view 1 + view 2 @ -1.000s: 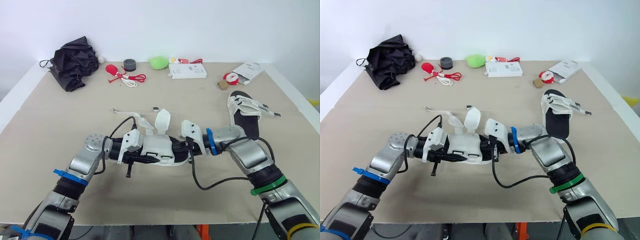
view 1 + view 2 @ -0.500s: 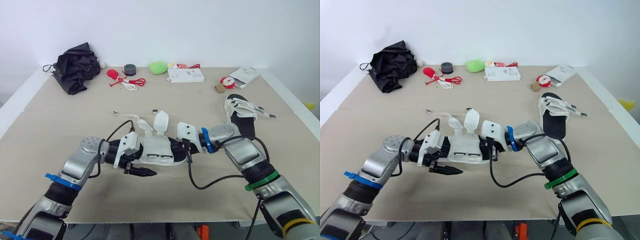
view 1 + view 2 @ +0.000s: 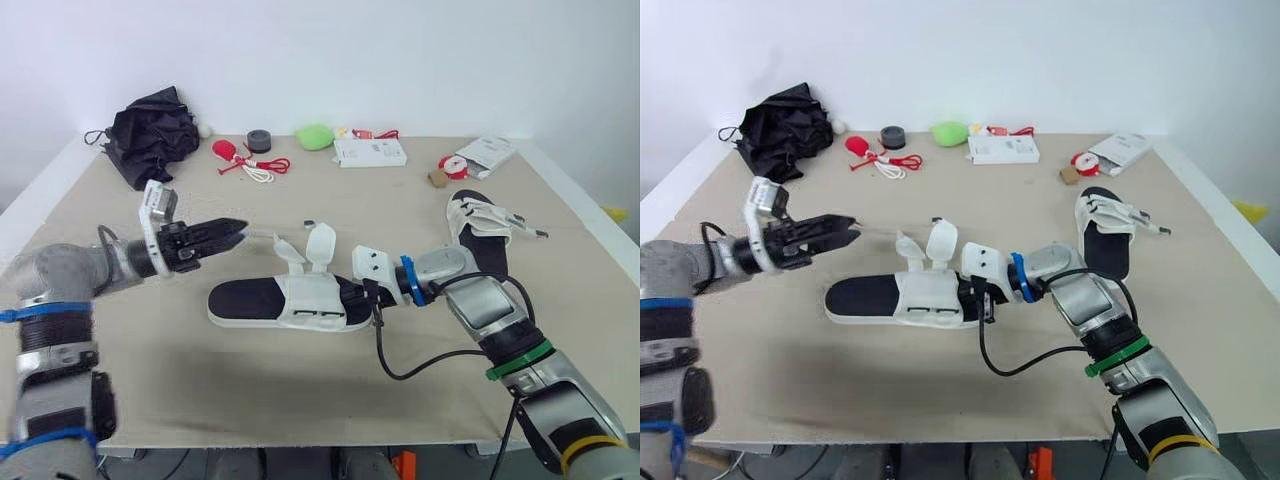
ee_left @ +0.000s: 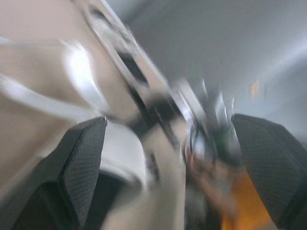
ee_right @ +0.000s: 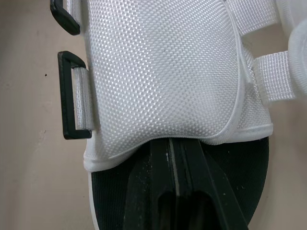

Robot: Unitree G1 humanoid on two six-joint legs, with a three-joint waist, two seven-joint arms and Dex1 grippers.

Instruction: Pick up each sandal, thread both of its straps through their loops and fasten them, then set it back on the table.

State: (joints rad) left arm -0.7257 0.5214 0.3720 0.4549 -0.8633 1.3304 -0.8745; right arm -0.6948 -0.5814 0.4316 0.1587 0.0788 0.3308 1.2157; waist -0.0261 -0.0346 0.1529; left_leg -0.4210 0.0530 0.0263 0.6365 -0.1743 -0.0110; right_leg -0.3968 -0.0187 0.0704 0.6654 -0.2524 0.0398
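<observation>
Two sandals are on the beige-covered desk (image 3: pixel 300 390). The nearer black-soled sandal with the white woven upper (image 3: pixel 285 300) lies flat mid-desk, with bare surface between it and the front edge. Its two white straps (image 3: pixel 322 243) stand up unthreaded.

From the head views I see the left gripper (image 3: pixel 238 227) hovering above the desk beside the sandal's heel end. A thin white strap tail (image 3: pixel 262 237) reaches toward its tips; I can't tell if they touch. The blurred left wrist view shows its fingers (image 4: pixel 79 158) spread apart.

The right wrist view gives me what the head misses. The right gripper (image 5: pixel 172 158) has its fingers pressed together and is slid under the woven upper onto the black footbed. Both black rectangular loops (image 5: pixel 67 96) are empty.

The second white-strapped sandal (image 3: pixel 485 225) lies toward the desk's right edge.
</observation>
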